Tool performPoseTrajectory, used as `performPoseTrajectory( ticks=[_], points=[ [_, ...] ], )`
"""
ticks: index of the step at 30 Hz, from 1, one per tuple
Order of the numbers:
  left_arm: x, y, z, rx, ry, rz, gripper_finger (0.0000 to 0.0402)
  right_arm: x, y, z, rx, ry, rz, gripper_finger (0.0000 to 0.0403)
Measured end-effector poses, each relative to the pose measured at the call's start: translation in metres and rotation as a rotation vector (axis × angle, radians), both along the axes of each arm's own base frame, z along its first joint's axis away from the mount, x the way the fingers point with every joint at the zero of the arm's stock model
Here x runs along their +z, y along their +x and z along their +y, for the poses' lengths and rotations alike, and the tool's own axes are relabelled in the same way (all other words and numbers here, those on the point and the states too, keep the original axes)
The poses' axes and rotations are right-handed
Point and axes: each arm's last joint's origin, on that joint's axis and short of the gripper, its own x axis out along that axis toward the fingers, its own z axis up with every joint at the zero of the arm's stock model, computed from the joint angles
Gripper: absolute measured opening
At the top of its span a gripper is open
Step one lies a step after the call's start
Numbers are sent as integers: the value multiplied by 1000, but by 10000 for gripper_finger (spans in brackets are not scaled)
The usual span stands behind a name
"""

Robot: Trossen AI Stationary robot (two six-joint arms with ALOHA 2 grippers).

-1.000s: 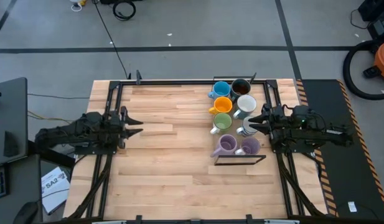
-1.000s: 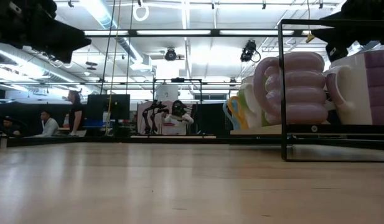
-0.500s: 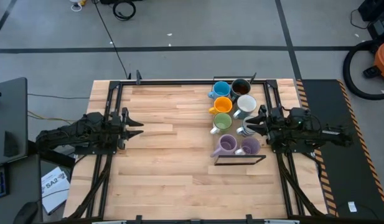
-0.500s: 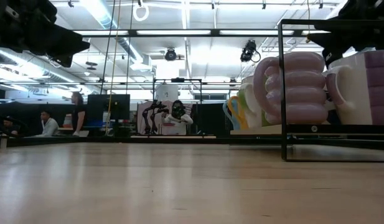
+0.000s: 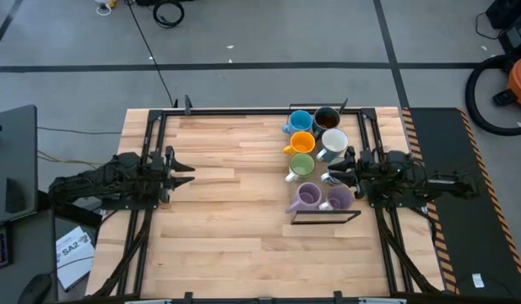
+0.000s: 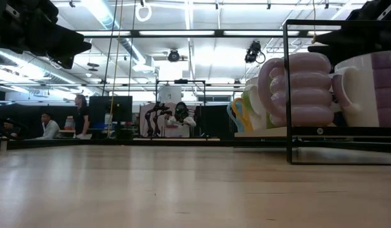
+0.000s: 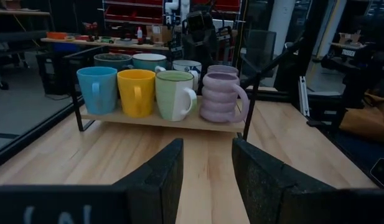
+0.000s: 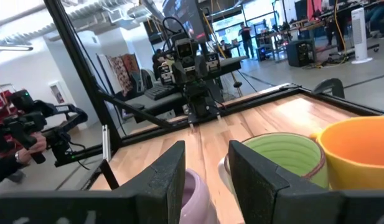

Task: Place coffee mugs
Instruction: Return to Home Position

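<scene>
Item: coffee mugs, two rows on the black-framed shelf, right side of the worktop.
Right gripper: fingers apart, empty, just above the right-hand row.
Hazard: a low or sideways retreat could clip a rim, a handle or the frame.
Left gripper: fingers apart, well apart from the shelf.
Free room: centre and left.

A light wooden worktop stands on a grey concrete floor crossed by dark tape lines. Beyond lies a workshop hall with bright ceiling strip lights. Far left are a seated person and a standing person.
</scene>
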Motion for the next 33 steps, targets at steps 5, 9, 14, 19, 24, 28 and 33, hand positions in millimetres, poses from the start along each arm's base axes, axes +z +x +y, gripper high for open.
performPoseTrajectory(
  ticks=[5,9,14,19,24,28,33],
  points=[
    [0,0,0,0,-3,1,144,-7,2,0,0,-4,-29,129],
    [0,0,0,1,-4,2,144,-6,2,0,-1,-15,-32,129],
    [0,0,0,1,-2,3,144,-8,2,-1,-17,-40,-12,129],
    [0,0,0,1,-1,4,144,-10,3,-1,-30,-76,5,129],
    [-1,0,0,1,6,12,144,-10,3,-1,-33,-100,9,129],
    [-13,7,1,0,5,-31,144,-10,3,-1,-35,-121,12,129],
    [-33,14,2,-1,12,-79,144,-10,3,-1,-35,-123,12,129]
  ],
)
